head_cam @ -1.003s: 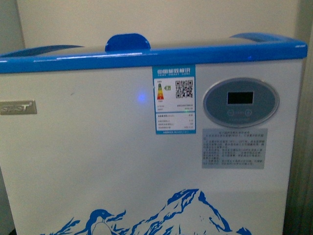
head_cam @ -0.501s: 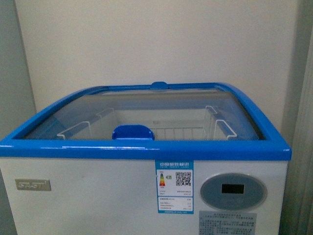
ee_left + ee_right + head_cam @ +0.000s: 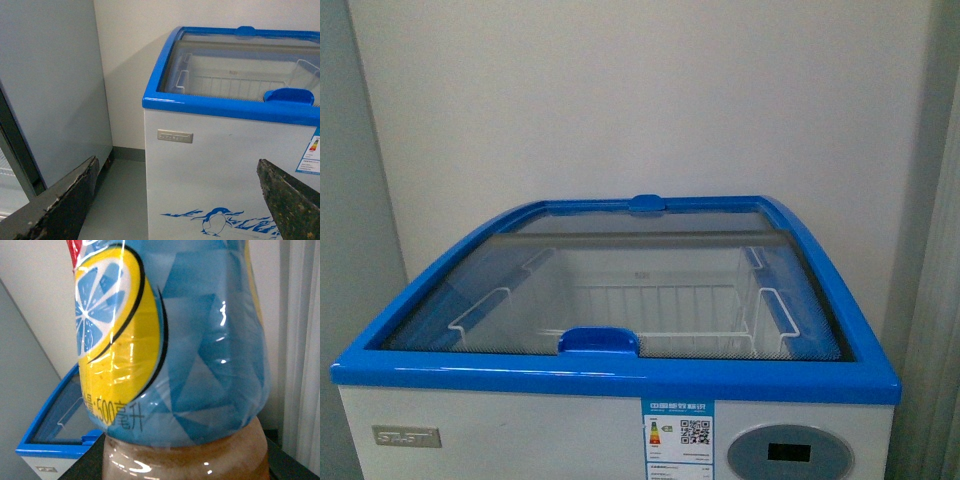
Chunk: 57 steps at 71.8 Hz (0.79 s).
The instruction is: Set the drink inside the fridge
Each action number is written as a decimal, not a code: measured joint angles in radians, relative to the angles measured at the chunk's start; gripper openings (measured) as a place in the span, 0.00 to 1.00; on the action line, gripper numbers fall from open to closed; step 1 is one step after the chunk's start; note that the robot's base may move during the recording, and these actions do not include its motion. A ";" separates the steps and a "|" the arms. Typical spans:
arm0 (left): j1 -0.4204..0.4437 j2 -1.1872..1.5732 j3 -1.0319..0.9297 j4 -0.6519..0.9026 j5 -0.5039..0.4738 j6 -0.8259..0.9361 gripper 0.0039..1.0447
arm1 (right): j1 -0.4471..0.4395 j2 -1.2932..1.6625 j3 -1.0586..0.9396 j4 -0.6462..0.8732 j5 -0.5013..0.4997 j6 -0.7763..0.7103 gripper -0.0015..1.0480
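Blue-labelled lemon drink bottle (image 3: 200, 365), gripped in our right pincer (image 3: 185, 467); our left pincer (image 3: 176, 164) gapes empty, facing the blue-rimmed white chest fridge (image 3: 520, 440).

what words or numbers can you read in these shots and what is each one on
"500毫升" on the bottle wrapper, black on yellow; what comes before it is partly hidden.
Energy sticker on the fridge front: print and square code too small to read.
Metal nameplate on the fridge: blurred, unreadable.
Oval control panel: screen dark, no digits.
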 joint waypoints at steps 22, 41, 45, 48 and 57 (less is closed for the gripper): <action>-0.058 0.620 0.152 0.558 0.094 0.095 0.92 | 0.000 0.000 0.000 0.000 0.000 0.000 0.41; -0.180 1.037 0.439 0.776 0.304 0.609 0.92 | 0.000 0.000 0.000 0.000 0.000 0.000 0.41; -0.200 1.102 0.495 0.775 0.335 0.723 0.92 | 0.000 0.000 0.000 0.000 0.000 0.000 0.41; -0.213 1.148 0.537 0.758 0.360 0.812 0.92 | 0.000 0.000 0.000 0.000 0.000 0.000 0.41; -0.241 1.311 0.673 0.665 0.419 1.135 0.92 | 0.000 0.000 0.000 0.000 0.000 0.000 0.41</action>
